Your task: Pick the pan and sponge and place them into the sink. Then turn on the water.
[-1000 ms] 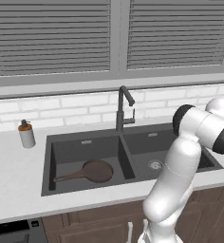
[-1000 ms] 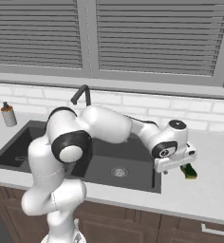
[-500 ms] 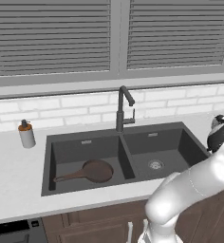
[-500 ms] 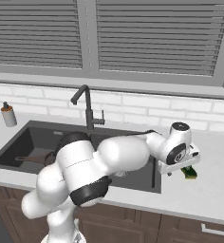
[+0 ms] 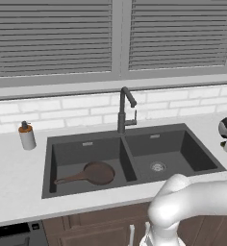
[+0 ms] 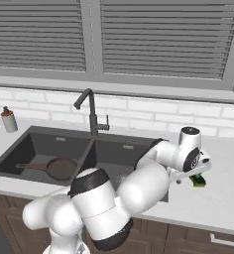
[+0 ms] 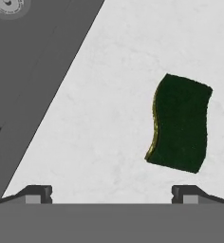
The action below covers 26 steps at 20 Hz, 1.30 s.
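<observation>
Sponge, your small dark green-topped, yellow-edged block (image 7: 179,123), lies on the white speckled counter (image 7: 109,118) right of the dark grey double-basin sink (image 5: 134,158); your gripper (image 7: 111,193) hovers above, fingers spread, holding nothing.

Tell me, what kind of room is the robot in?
It looks like a kitchen. There is a dark double sink set in a pale counter, with a tall faucet behind it, a brown frying pan lying in the left basin, and a sponge on the counter.
</observation>
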Tool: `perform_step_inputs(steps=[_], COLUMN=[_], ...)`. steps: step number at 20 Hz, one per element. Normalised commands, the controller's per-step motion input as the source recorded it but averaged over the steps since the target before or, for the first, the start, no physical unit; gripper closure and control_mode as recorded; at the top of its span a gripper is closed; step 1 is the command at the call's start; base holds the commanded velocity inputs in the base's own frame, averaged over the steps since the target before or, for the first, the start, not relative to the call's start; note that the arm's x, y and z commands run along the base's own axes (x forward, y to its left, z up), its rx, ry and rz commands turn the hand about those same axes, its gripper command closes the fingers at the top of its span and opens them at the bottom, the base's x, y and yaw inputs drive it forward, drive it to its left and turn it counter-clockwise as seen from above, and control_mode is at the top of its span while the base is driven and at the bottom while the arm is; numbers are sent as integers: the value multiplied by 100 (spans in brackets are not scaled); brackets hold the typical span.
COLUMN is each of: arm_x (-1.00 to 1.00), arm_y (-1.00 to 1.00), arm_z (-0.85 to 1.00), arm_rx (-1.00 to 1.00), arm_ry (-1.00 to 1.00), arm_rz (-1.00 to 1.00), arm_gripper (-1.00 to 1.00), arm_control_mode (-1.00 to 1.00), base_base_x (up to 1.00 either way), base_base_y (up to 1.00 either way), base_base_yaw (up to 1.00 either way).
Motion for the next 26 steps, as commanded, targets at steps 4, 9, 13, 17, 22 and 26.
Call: perform_step_inputs(steps=[4,9,13,17,22,26], arm_x=[6,12,7,8,15,15], arm_y=[-1,-9,-17,-12,-1,-1], arm_z=[0,0,0,0,-4,-10], arm_rx=[3,5,5,2,0,0], arm_ry=[3,1,0,0,1,3], arm_rz=[0,0,0,0,0,0], arm_gripper=[-100,-100,-100,-100,-100,-100], arm_control_mode=[-100,-100,-100,-100,-100,-100], base_base_x=[0,0,0,0,0,0], base_base_y=[0,0,0,0,0,0], base_base_yaw=[0,0,0,0,0,0])
